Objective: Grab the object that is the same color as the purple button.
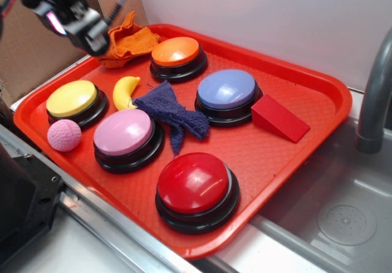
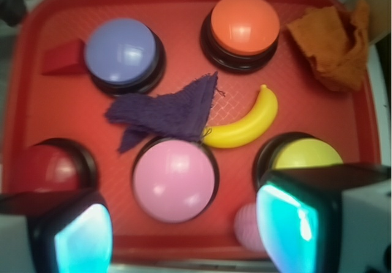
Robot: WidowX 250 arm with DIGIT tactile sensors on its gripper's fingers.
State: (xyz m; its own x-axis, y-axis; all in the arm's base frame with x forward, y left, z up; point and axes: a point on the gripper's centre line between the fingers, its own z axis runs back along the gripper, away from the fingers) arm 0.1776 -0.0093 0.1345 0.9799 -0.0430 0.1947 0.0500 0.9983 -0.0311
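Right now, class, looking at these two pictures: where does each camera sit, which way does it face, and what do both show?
Exterior: off the tray's near corner, looking down across it; the gripper hangs top left beside the orange cloth.
Wrist: on the arm, looking straight down; both fingers frame the bottom edge, spread apart.
Shared: purple button, dark purple rag, banana.

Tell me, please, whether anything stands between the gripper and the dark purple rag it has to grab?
Nothing visible covers the purple rag; it lies exposed on the red tray. The open gripper hangs above, clear of everything. The pink button, purple button and banana crowd the rag's edges.
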